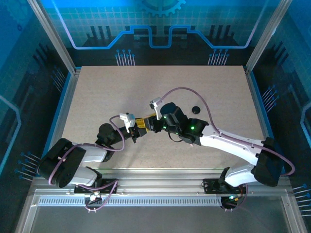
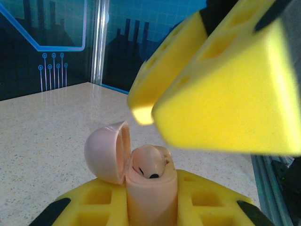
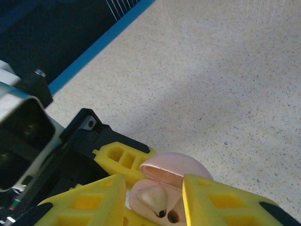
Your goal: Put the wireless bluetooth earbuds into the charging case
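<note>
- Speckled beige table (image 1: 97, 97). Left gripper (image 1: 142, 123) clamps the charging case (image 2: 150, 193); lid (image 2: 106, 150) open, one earbud (image 2: 149, 162) seated.
- Right gripper (image 3: 153, 182), jaws apart, is just above the case. Risk: a finger knocks the lid shut or dislodges the earbud.

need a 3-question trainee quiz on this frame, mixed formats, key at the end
1. True or false: the lid of the charging case is shut.
2. What sits inside the case? A) an earbud B) a screw C) nothing
3. Fill in: the yellow fingers clamping the case from both sides belong to the ___ gripper.

Key
1. False, the lid is swung open.
2. A
3. The left gripper.
</note>
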